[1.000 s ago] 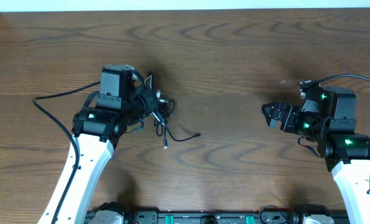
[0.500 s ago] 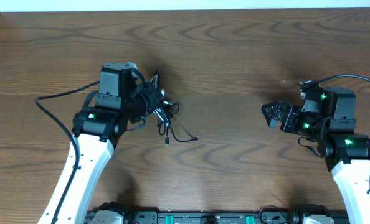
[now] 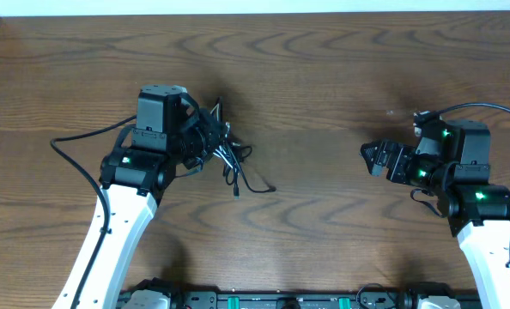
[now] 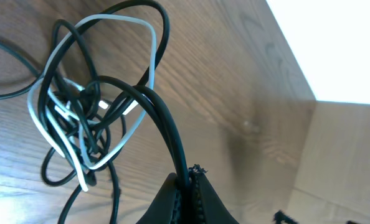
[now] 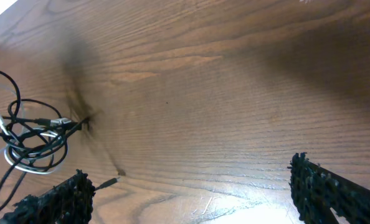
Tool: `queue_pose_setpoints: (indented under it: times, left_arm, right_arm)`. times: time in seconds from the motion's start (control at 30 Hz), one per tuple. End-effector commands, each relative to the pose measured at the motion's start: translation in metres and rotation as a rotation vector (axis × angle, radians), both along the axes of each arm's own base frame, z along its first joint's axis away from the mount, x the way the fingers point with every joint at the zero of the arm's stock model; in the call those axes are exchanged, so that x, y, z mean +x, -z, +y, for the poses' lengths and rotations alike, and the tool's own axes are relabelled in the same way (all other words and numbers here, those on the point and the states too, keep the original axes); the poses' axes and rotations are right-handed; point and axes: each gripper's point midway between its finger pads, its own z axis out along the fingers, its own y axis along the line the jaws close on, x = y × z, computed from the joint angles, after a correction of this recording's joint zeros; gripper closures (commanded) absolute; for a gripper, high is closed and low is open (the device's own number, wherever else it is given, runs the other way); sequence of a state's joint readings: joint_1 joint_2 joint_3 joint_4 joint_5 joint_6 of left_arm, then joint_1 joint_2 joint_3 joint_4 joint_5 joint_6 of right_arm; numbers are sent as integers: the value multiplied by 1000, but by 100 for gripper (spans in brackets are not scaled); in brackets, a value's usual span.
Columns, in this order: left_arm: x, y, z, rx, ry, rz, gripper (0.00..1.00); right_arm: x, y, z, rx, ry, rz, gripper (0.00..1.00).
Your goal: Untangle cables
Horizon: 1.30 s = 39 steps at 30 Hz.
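Overhead view: a dark wooden table seen from above. The left gripper points right, with its tip buried in the cables, a small knot of thin cords left of the table's middle. A loose end trails out of the knot toward the front edge and lies on the wood. The right gripper sits well apart on the right side of the table, pointing left at the knot, with bare wood between them.

Left wrist view: the left gripper's fingers meet at the bottom of the picture, pressed together on one black cord. That cord arches up from the pinch into the knot. The knot is several black loops wound through a white cord, and some reach out past it. The knot hangs in the air above the table.

Right wrist view: the right gripper's fingers stand at the two bottom corners, spread wide, with only bare wood between them and nothing held. The knot shows at the far left edge. A small plug lies on the wood near the left-hand finger.
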State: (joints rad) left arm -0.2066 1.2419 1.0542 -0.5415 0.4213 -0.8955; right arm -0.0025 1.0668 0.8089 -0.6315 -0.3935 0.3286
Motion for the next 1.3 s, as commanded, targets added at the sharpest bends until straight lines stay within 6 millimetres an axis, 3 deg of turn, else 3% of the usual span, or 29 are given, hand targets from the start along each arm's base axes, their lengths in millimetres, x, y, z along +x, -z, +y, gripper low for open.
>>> queue_pose_setpoints:
  times: [0.0, 0.47, 0.83, 0.97, 1.27]
  left_arm:
    - [2, -17, -5, -65, -23, -9, 92]
    - [1, -18, -7, 11, 85, -81, 92]
    - [-13, -2, 2, 115, 186, -68, 92]
    - [-13, -7, 2, 72, 195, -73, 92]
    - [-7, -53, -29, -174, 310, -204, 92]
  right_arm:
    - [3, -11, 5, 3, -22, -27, 1]
    - [0, -5, 17, 36, -105, -5, 1]
    - [29, -22, 42, 50, -220, 62, 3]
    - [47, -25, 67, 61, -287, 63, 12]
    - [70, -23, 170, 231, -555, 52, 11]
